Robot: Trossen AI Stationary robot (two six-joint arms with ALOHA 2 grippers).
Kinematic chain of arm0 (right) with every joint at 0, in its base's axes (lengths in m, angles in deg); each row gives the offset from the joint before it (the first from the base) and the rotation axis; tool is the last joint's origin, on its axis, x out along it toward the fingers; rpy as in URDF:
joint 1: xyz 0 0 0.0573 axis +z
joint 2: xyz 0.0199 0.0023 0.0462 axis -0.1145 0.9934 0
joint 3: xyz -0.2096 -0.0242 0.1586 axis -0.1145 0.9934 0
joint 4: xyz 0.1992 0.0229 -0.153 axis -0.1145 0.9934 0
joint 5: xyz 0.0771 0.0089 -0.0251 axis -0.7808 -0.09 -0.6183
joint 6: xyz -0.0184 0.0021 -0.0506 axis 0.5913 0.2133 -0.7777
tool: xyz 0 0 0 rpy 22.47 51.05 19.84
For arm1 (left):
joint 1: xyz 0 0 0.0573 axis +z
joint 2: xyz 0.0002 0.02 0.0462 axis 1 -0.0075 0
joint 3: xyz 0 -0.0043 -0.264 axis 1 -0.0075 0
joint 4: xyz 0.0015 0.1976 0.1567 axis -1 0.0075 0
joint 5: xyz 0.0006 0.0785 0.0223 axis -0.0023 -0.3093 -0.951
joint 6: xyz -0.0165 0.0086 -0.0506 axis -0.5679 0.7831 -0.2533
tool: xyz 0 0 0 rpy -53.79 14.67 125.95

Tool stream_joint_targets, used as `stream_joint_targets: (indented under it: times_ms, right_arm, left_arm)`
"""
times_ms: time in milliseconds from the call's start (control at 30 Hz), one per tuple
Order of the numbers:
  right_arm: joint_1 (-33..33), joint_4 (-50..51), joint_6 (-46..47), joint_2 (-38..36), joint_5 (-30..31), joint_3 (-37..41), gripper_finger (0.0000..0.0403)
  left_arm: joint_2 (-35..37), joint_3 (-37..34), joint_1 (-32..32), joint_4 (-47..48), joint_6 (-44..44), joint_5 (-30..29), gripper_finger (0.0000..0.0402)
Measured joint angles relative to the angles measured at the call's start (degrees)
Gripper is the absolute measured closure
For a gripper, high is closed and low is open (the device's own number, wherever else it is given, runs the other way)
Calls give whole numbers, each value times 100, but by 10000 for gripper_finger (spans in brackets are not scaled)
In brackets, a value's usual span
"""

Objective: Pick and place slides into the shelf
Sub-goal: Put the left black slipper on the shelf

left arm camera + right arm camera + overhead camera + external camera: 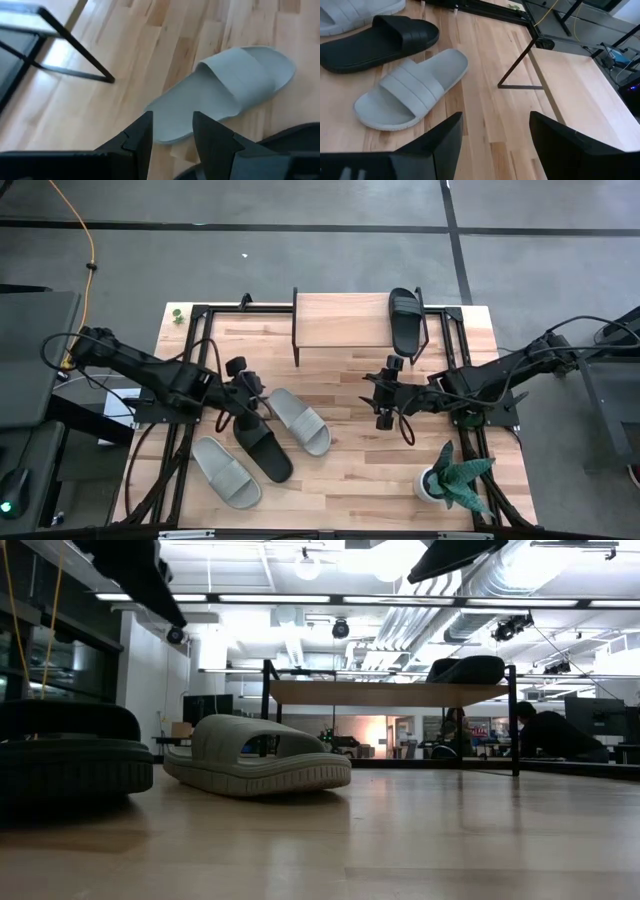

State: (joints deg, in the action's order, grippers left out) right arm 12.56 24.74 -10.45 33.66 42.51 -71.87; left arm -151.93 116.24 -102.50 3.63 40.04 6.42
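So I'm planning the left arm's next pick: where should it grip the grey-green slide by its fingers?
Probably the wide strap of the grey-green slide, coming down from above. It lies sole-down on the table, so the raised strap offers an edge for the left gripper, whose fingers are partly open well above the table.

Open workshop room, grey floor, exposed ceiling services.

Light-wood plank desk (350, 480) on a black metal frame (165, 470); grey floor (300, 260) crossed by dark lines, a yellow cable (90, 240) trailing over it. One potted plant (452, 478) at a desk corner. Overhead: white ceiling with silver ducts (470, 595), pipes and strip lights (240, 598). Far side: a seated person (550, 732) at a workstation with monitors (595, 718), and a warm-lit opening (375, 730) beyond.
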Motion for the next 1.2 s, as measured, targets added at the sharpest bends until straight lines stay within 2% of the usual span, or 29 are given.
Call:
stream_joint_targets:
  times_ms: [333, 567, 700, 1000, 1200]
  right_arm:
    - [0, -2, -9, -2, 0, 0, 182]
    - [0, -4, -9, -2, 2, 0, 182]
    - [0, -8, -8, -2, 2, 0, 182]
    - [0, -41, 7, -2, 2, 0, 182]
    - [0, -50, 82, -2, 0, 0, 182]
  left_arm:
    - [723, -469, -595, 20, -1011, 45, 275]
    - [1207, -958, -631, 74, -1735, 345, 275]
    - [1328, -1208, -623, 193, -1860, 518, 275]
    - [1379, -1377, -621, 219, -2144, 1493, 275]
    - [1379, -1377, -621, 219, -2155, 1768, 275]
